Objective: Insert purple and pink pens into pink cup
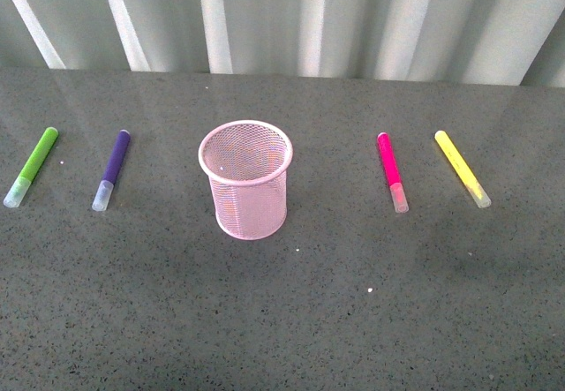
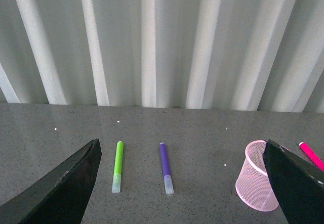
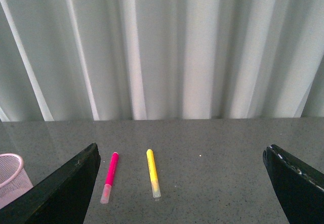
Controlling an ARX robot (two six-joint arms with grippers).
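Left gripper (image 2: 180,150), spread wide, hangs clear of the purple pen (image 2: 165,167).

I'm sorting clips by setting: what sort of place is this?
Likely a staged test bench, not a lived-in desk: a grey speckled tabletop, a pleated curtain behind it, and a pink cup flanked by a purple pen, pink pen, green marker and yellow marker.
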